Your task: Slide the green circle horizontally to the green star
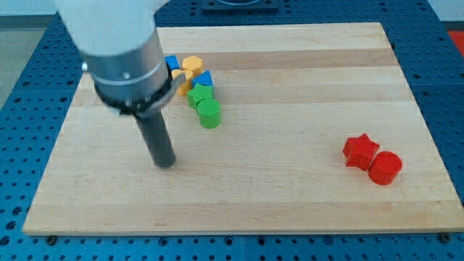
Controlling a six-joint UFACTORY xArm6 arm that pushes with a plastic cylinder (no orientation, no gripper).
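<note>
Left of the green circle (209, 114), which is already touching the green star (199, 95), my pincerless tip (166, 162) could scatter the cluster if shoved hard.

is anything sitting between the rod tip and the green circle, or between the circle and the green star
Nothing visible does. My tip sits to the view's lower left of the green circle, with bare board between them. The green star is right above the circle, apparently touching it, so no block separates them.
</note>
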